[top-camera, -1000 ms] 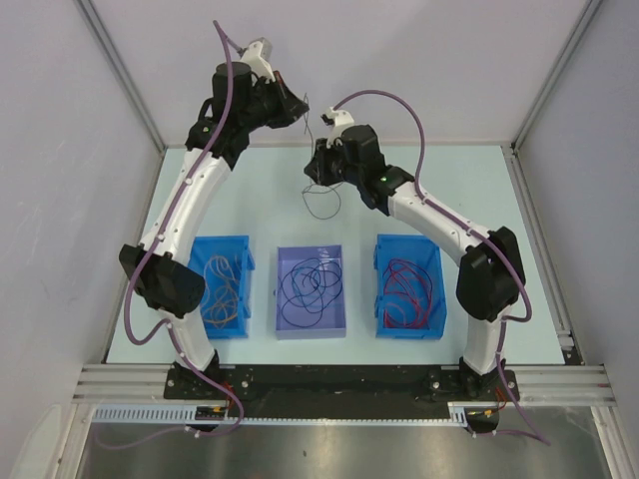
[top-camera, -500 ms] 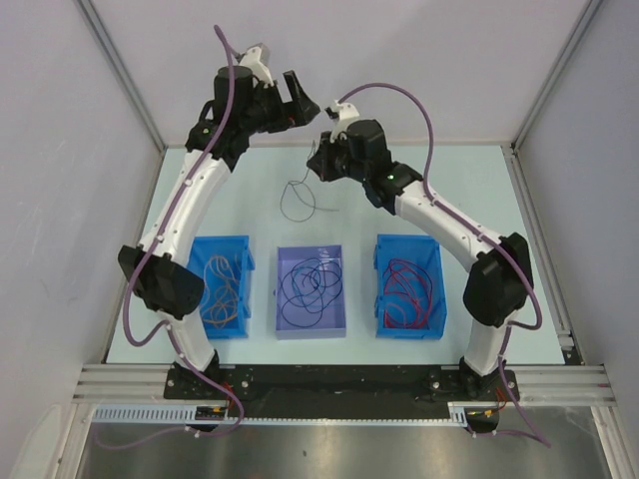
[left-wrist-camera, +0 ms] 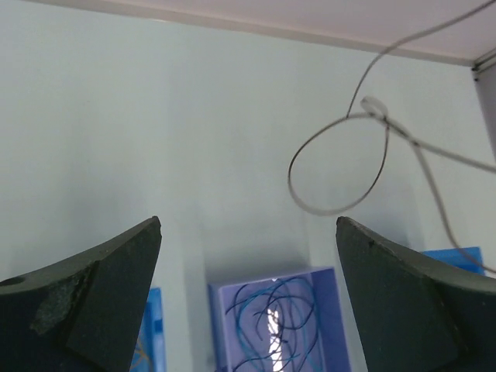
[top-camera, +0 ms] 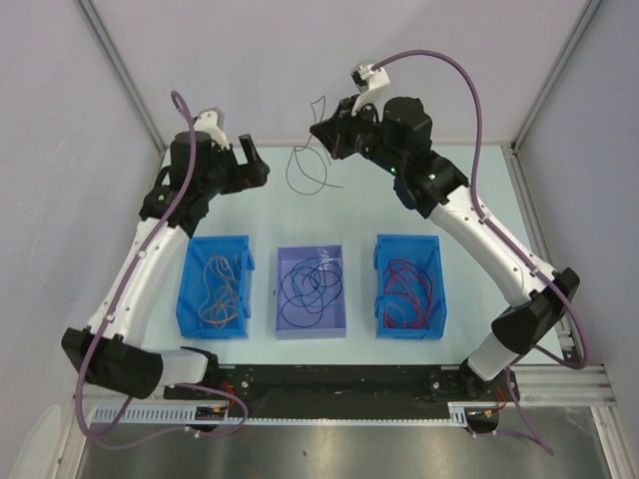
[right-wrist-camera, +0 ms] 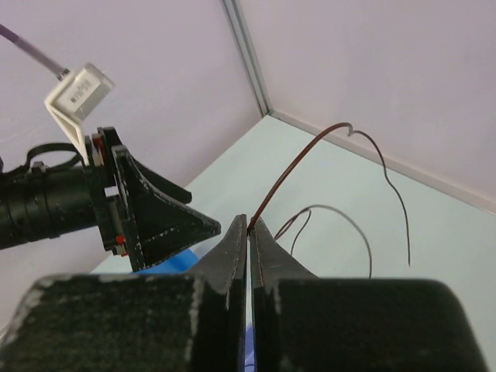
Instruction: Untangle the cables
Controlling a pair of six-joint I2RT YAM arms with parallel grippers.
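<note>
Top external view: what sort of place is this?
Likely a lab robot cell: left arm and right arm bolted at the table edge, plain panel walls enclosing it, bins holding cables sorted by colour.

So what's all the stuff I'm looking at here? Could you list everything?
left blue plastic bin: one, blue, left end of the row
purple plastic bin: one, purple, middle of the row
right blue plastic bin: one, blue, right end of the row
orange-tan thin cables: tangle, number unclear, in the left bin
dark navy thin cables: tangle, in the purple bin
red thin cables: tangle, in the right bin
loose dark thin cable: one, dangling above the far table
table: one, pale blue-green
left arm, right arm: white and black
left tool: open, empty
right tool: shut on the loose cable
</note>
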